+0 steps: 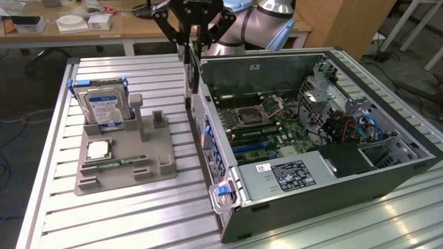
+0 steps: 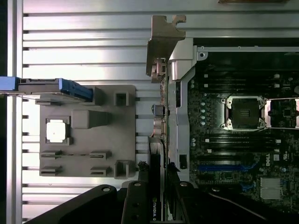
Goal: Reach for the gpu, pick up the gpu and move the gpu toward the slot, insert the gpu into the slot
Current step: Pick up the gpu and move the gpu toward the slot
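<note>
My gripper (image 1: 192, 51) is shut on the gpu (image 1: 191, 78), a thin dark card held upright and seen edge-on. It hangs over the side wall of the open computer case (image 1: 221, 171), at the wall nearest the grey fixture. In the wrist view the gpu (image 2: 161, 121) runs out from between my fingers (image 2: 140, 191) and ends in its silver bracket (image 2: 163, 44). It lies along the case wall, just outside the green motherboard (image 2: 219, 140). The slot (image 1: 252, 147) is a long blue strip on the motherboard, below the processor socket; it is the blue slot (image 2: 224, 167) in the wrist view.
A grey fixture (image 1: 124, 155) on the slatted aluminium table (image 1: 138, 218) holds a blue-labelled hard drive (image 1: 102, 106), a processor chip (image 1: 99, 149) and a memory stick (image 1: 114, 162). Inside the case are the processor socket (image 1: 250, 115), a power supply (image 1: 287, 176) and cables (image 1: 360, 127).
</note>
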Controlling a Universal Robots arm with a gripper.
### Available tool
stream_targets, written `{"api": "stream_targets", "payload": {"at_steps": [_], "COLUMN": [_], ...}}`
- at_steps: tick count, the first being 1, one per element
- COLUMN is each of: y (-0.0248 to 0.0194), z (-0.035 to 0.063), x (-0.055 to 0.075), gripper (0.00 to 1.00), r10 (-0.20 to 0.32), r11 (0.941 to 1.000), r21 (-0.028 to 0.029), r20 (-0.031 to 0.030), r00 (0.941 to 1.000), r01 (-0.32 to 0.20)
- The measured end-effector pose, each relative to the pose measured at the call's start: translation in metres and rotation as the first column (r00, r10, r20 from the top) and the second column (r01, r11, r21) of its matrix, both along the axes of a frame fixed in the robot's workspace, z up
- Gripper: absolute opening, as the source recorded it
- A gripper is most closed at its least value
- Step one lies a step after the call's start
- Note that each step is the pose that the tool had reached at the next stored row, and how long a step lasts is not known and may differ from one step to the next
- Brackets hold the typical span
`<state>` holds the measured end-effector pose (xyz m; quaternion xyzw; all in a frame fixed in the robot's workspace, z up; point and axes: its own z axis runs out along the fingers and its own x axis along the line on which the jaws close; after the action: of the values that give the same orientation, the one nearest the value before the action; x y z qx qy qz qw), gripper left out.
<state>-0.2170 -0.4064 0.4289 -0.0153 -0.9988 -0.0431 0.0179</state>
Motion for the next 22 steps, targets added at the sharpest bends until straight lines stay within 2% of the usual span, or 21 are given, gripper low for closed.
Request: {"api": "stream_targets", "payload": {"at_steps": [7, 10, 13, 16, 18, 22], "y": [0.0, 0.0, 0.0, 0.0, 0.0, 0.0], "z": [-0.0002, -0.0003, -0.0007, -0.0014, -0.0017, -0.002], "x": [0.006, 0.007, 0.009, 0.013, 0.017, 0.028], "gripper": [0.26, 0.26, 0.26, 0.26, 0.26, 0.26], "r10": [0.0, 0.0, 0.0, 0.0, 0.0, 0.0], "r11": [1.0, 1.0, 1.0, 1.0, 1.0, 1.0], "r21": [0.0, 0.0, 0.0001, 0.0001, 0.0001, 0.0], "r20": [0.0007, 0.0059, 0.0177, 0.0241, 0.0266, 0.0276], "r00": [1.0, 1.0, 0.9998, 0.9997, 0.9996, 0.9996], "r01": [0.0, 0.0, 0.0, 0.0, 0.0, 0.0]}}
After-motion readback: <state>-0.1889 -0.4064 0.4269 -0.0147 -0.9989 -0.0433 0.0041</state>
